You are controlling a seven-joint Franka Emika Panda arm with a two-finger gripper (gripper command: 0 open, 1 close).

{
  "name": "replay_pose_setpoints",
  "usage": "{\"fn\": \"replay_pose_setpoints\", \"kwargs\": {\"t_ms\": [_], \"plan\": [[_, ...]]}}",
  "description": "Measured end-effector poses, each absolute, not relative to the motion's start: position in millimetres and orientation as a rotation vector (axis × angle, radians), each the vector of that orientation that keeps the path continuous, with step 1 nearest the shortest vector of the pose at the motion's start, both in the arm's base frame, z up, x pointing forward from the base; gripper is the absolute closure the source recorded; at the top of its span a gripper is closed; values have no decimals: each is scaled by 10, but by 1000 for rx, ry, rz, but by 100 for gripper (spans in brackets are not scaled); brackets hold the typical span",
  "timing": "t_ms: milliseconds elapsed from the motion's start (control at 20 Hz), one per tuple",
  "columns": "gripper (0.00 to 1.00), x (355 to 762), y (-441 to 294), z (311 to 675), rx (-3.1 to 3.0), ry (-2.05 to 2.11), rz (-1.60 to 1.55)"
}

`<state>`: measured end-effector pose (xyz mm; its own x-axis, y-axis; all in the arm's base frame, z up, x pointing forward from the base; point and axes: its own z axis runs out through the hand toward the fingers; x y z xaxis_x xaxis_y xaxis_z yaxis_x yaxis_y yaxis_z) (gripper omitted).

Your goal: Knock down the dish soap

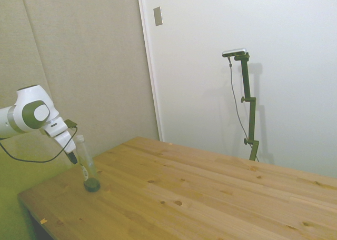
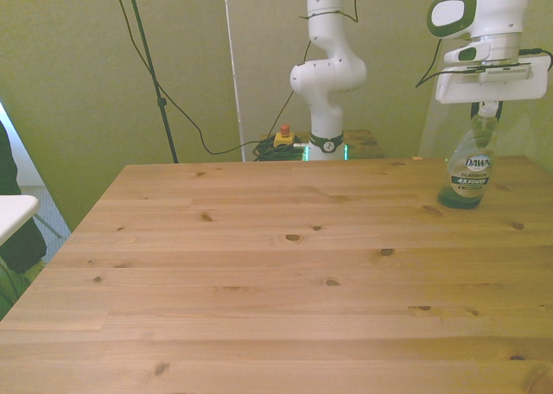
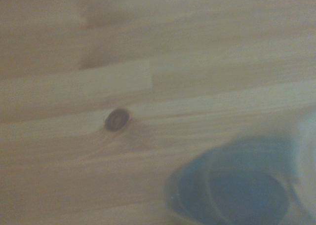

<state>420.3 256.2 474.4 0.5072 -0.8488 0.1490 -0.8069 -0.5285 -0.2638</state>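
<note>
While I'm watching the feeds from my desk, the soap (image 2: 470,171) is standing on the table (image 2: 276,273), close to the far edge and way over on the front view's right. From the side camera it's near the table's left corner (image 1: 87,165) and looks tilted a bit, top leaning left toward the arm, and the front view has it tilted too, top leaning right, though I wouldn't swear to how much it leans. It's a clear bottle with a dark pool of liquid in the base, a label across the lower half, and a pale cap up top. The gripper (image 2: 486,111) hangs right over the cap in the front view, and in the side view its tip (image 1: 72,157) sits just left of the bottle's upper half, very close to it. Whether it's actually touching, I can't say. Honestly can't tell if the fingers are spread or closed either, they're just too small and dark on both cameras. The wrist cam is blurry, mostly wood grain with one dark knot (image 3: 117,119) and the bottle's dark round base (image 3: 232,188) showing at the frame's edge.
</note>
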Motion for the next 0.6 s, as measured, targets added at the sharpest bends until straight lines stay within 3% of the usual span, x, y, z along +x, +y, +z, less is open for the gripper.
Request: {"fn": "replay_pose_setpoints", "kwargs": {"t_ms": [600], "plan": [[100,5343,1836,4676,-2477,1606,-451]]}}
